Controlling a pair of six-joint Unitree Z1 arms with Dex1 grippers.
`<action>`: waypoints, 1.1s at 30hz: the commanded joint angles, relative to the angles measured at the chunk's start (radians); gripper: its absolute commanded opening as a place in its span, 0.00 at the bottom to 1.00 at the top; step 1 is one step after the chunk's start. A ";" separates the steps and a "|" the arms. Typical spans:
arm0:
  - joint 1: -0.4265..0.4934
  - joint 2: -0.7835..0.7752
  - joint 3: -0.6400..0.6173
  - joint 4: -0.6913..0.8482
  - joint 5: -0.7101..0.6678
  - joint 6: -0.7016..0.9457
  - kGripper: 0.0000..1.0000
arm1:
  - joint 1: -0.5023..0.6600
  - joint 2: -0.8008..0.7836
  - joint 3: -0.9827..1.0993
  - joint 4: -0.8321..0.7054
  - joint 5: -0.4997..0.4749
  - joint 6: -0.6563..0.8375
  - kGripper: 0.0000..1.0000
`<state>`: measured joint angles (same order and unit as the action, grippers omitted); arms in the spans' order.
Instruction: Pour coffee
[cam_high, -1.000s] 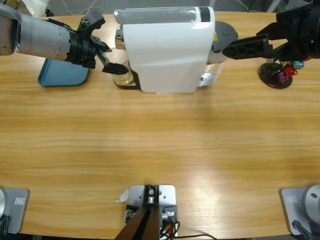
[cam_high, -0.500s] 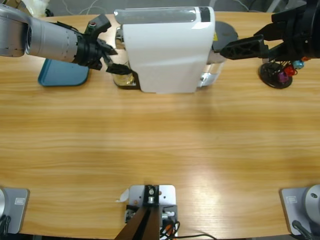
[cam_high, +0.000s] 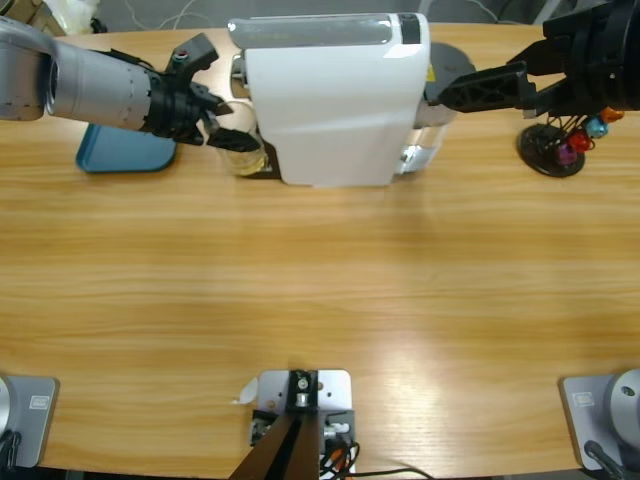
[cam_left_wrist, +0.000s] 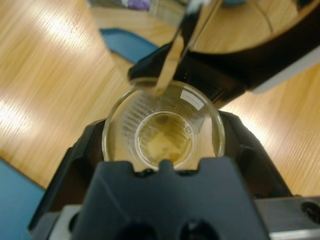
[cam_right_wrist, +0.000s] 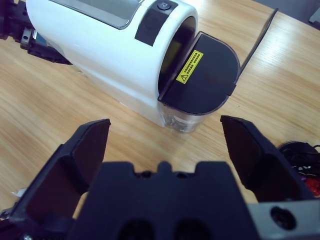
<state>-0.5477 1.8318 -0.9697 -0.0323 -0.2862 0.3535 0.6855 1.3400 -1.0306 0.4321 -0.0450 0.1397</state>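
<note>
- My left hand (cam_left_wrist: 162, 150) is pinching the clear cup (cam_left_wrist: 162, 132), coffee (cam_left_wrist: 163, 138) in the bottom, so it can come off the machine (cam_high: 335, 100).
- Right hand (cam_right_wrist: 165, 145) is spread wide, parked near the tank.

Coffee (cam_left_wrist: 164, 143): pale amber, translucent, a shallow layer.
Holder: clear plastic cup (cam_left_wrist: 162, 125), upright.
Place: near the tabletop's far edge, left of middle, just beside the white machine (cam_high: 335, 100).
</note>
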 joint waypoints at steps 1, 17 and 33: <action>0.063 -0.149 0.060 0.007 0.042 -0.023 0.00 | -0.011 0.029 0.001 -0.004 0.020 -0.012 0.98; 0.411 -0.164 0.151 -0.022 0.242 -0.237 0.00 | 0.000 0.027 -0.005 0.004 0.022 -0.011 0.97; 0.439 0.035 0.146 -0.092 0.223 -0.277 0.80 | 0.017 0.053 -0.003 0.009 0.017 -0.011 0.97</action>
<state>-0.1146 1.7971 -0.8472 -0.1112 -0.0534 0.1012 0.6904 1.3477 -1.0319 0.4321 -0.0417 0.1397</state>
